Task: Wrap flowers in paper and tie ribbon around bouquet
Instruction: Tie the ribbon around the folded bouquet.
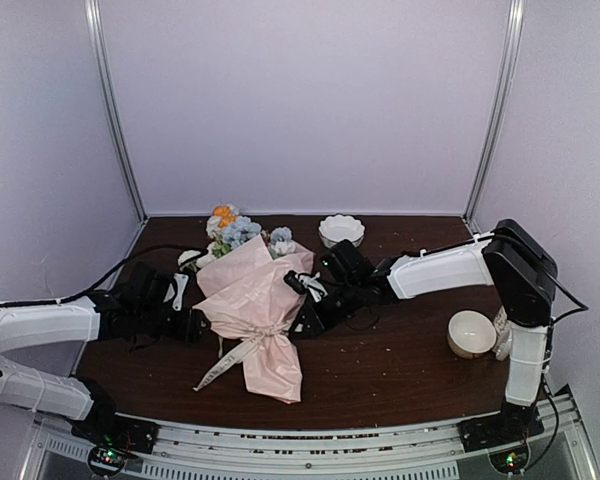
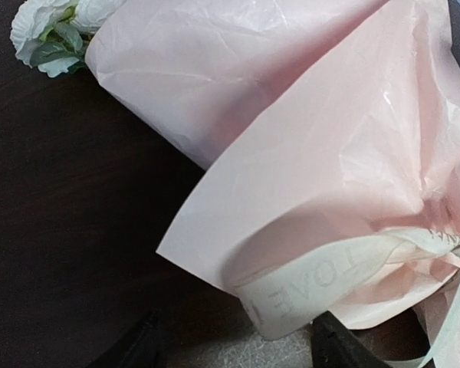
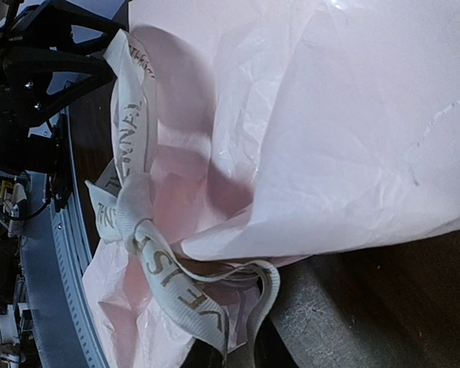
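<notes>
- The bouquet (image 1: 248, 300) lies on its side in the middle of the dark table (image 1: 400, 375). Its open top points away from you and its tail points toward the arm bases.
- The flowers (image 1: 234, 229), blue, white and orange, poke out of the bouquet's far end.
- The pink paper (image 2: 307, 153) wraps them as a crinkly cone, pinched in at the lower part of the bouquet.
- The cream ribbon (image 3: 130, 207) with printed letters is knotted around that pinch. One loose end trails off the bouquet's near-left side.
- Your left claw (image 2: 238, 346) sits against the bouquet's left flank. Its fingers are spread wide and a ribbon loop hangs just above the gap, not pinched.
- Your right claw (image 1: 305, 306) is pressed to the bouquet's right flank by the knot. It is nearly closed, with the ribbon right at its fingers.
- A white fluted dish (image 1: 341, 230) stands beyond the bouquet to its right.
- A cream cup (image 1: 470, 333) stands well to the bouquet's right.
</notes>
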